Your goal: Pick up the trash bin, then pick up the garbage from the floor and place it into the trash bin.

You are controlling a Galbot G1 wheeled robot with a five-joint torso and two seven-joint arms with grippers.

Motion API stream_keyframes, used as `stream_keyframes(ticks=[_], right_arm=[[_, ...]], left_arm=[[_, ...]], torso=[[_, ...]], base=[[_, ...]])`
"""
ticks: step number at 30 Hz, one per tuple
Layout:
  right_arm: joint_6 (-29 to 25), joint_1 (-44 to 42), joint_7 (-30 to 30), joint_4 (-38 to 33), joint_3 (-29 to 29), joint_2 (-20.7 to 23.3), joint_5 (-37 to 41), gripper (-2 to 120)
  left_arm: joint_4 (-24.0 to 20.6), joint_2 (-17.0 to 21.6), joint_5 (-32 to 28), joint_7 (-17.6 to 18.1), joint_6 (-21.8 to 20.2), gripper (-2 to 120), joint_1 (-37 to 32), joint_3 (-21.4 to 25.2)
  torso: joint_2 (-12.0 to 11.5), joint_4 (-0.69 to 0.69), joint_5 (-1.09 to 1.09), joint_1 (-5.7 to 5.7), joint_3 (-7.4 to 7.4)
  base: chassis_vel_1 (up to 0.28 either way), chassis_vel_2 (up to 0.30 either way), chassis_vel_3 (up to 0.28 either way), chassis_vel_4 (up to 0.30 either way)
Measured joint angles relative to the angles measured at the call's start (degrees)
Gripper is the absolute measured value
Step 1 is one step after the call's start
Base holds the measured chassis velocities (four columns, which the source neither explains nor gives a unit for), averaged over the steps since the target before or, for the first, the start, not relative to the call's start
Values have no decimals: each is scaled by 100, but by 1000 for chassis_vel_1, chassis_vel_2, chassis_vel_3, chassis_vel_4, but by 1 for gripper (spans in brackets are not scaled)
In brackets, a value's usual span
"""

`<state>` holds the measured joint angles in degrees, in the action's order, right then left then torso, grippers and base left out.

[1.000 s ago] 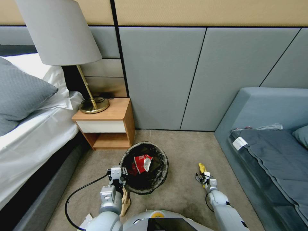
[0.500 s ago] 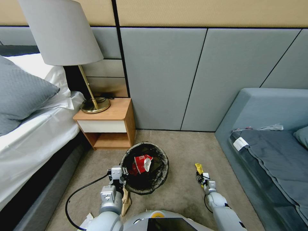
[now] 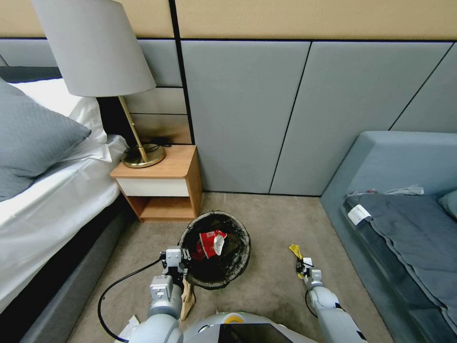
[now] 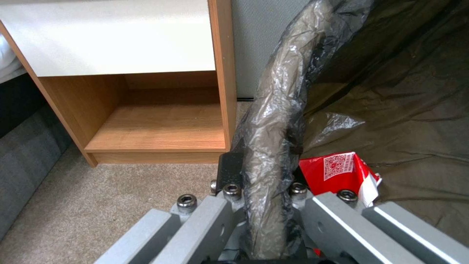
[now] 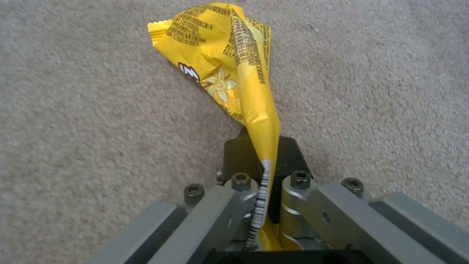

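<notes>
Head view is showing the trash bin (image 3: 215, 249) sitting on the beige carpet (image 3: 271, 286) in front of a wooden nightstand (image 3: 159, 189), with a bed (image 3: 43, 190) on the robot's left and a grey-blue sofa (image 3: 404, 209) on its right. A dark bag is lining the bin and folding over its rim, and a crumpled red-and-white wrapper (image 3: 211, 243) is lying inside. The left gripper (image 3: 177, 263) is gripping the near-left part of the bin's rim; in the left wrist view its fingers (image 4: 229, 172) are pinching the bag-covered rim (image 4: 273, 121) from both sides, closed tight on it, with the red wrapper (image 4: 337, 172) lying just inside the bin beside them. A brown paper bag (image 3: 186, 299) is lying on the carpet just beside the left arm, and a bit of white tissue (image 3: 127, 328) is peeking out at the bottom edge near that arm.

The right gripper (image 3: 303, 267) is reaching low over the carpet to the right of the bin, well apart from it. It is clamping a yellow wrapper (image 3: 296, 251); in the right wrist view the fingers (image 5: 288, 157) are closing narrowly on the wrapper's thin twisted end, while the crumpled printed part (image 5: 220, 66) is standing out beyond the fingertips over the carpet (image 5: 73, 110).

A lamp (image 3: 100, 52) with a grey shade and brass base is standing on the nightstand.
</notes>
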<state>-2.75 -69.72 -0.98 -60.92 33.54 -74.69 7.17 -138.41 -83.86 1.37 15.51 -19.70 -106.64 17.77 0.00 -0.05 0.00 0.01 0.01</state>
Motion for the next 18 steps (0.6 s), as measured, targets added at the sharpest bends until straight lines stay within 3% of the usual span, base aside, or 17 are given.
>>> stream_keyframes(ticks=[7,8,10,13,15,18], right_arm=[[-293,-331,172,-1051,-121,-35,32,0],[-378,-451,196,-1390,-168,-54,64,0],[-451,-516,206,-1631,-207,-66,97,0],[-891,-656,139,-2265,-343,-110,256,0],[-1214,-705,-17,-2594,-426,-142,349,0],[-1703,-826,-411,-3580,-621,-185,563,0]], left_arm=[[21,-10,-2,-5,-4,0,15,0],[30,-13,-2,-5,-4,0,15,-5],[37,-10,-1,-6,-5,0,22,-10],[44,-9,1,-12,-7,0,29,-20],[45,-9,2,-13,-9,0,30,-20],[60,-5,2,-17,-11,0,31,-21]], torso=[[0,8,-1,0,-1],[0,0,1,0,0],[0,2,2,0,-1],[0,4,-5,-1,-1],[0,4,4,0,-1],[0,7,-5,0,-1]], base=[[0,0,0,0],[0,0,0,0],[0,0,0,0],[0,0,0,0],[0,0,0,0],[0,0,0,0]])
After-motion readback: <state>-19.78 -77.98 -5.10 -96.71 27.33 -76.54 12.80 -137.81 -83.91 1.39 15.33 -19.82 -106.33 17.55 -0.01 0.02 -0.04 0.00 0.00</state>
